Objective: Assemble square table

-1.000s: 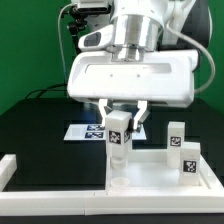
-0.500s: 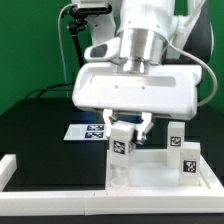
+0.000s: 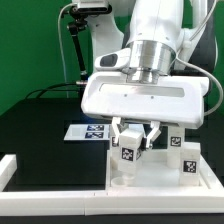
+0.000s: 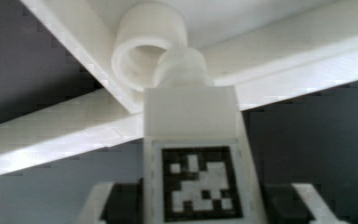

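Observation:
My gripper (image 3: 132,140) is shut on a white stubby leg (image 3: 128,157) with a black-and-white tag. It holds the leg upright over the corner of the white square table top (image 3: 160,178) nearest the exterior view's left. In the wrist view the held leg (image 4: 197,140) runs from between my fingers (image 4: 119,203) to a round corner socket (image 4: 147,48) on the top's rim. Its tip is at the socket, and I cannot tell if it is seated. Two more tagged legs (image 3: 176,138) (image 3: 188,160) stand upright on the top at the exterior view's right.
The marker board (image 3: 88,131) lies on the black table behind the top. A long low white border rail (image 3: 10,170) runs along the front and the exterior view's left. A green wall and a camera stand are at the back.
My gripper has moved toward the exterior view's right and slightly down with the leg in it. The two standing legs and the table top have not moved.

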